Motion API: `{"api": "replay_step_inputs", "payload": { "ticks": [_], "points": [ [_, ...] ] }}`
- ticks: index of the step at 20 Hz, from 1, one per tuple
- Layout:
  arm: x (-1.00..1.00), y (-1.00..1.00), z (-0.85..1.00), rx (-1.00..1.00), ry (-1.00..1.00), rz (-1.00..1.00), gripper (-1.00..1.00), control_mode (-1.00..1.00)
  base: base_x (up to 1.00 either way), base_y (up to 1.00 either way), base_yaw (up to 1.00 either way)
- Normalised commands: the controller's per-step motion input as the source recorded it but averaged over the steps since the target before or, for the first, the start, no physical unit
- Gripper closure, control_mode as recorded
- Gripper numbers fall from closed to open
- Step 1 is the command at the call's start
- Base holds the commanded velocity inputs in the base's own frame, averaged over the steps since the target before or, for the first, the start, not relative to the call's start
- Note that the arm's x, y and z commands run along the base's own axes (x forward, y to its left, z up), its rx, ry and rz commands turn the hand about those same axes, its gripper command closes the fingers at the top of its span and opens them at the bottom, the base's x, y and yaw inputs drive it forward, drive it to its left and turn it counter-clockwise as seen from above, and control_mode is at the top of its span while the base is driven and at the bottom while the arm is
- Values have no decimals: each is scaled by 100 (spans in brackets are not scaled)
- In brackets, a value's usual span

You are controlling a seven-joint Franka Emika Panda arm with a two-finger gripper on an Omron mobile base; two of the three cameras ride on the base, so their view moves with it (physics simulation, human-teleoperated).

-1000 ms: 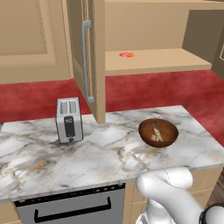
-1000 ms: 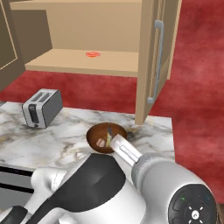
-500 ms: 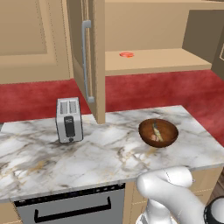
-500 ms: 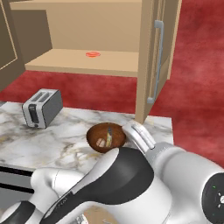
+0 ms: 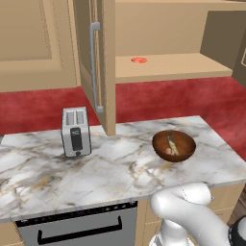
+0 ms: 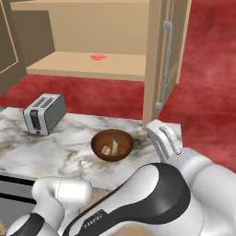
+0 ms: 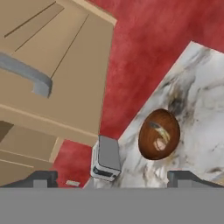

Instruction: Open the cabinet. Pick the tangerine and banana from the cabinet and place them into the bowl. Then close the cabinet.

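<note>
The cabinet (image 5: 168,73) stands open, its left door (image 5: 107,53) swung out over the counter with the silver bar handle (image 5: 95,67) facing me. The small orange-red tangerine (image 5: 139,60) (image 6: 97,57) lies on the cabinet shelf. Below it, the dark reddish-brown bowl (image 5: 174,145) (image 6: 112,144) (image 7: 159,133) sits on the marble counter with the curved yellowish banana (image 5: 171,144) (image 7: 158,130) lying inside. My gripper (image 7: 112,178) is open, holds nothing, and hangs high above the counter, away from the bowl. The hand view looks down at bowl, toaster and a cabinet door (image 7: 57,57).
A silver toaster (image 5: 76,130) (image 6: 44,114) (image 7: 106,157) stands on the counter left of the bowl. The right cabinet door (image 6: 166,55) juts out over the counter's right end. An oven front (image 5: 77,228) sits under the counter. My white arm (image 6: 175,193) fills the foreground.
The arm has swung rightward and back from above the bowl. The bowl, the toaster, the tangerine and the cabinet doors have stayed put. The jaws remain wide apart.
</note>
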Motion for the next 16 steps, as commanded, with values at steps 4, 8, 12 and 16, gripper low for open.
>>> {"api": "replay_step_inputs", "payload": {
  "ticks": [4,8,12,16],
  "points": [
    [45,-9,0,15,-13,0,-100,-100,0,0,0],
    [44,-14,0,14,-12,0,-100,-100,0,0,0],
    [40,-20,0,13,-11,0,-100,-100,0,0,0],
    [33,-28,0,13,-13,0,-100,-100,0,0,0]
  ]
}}
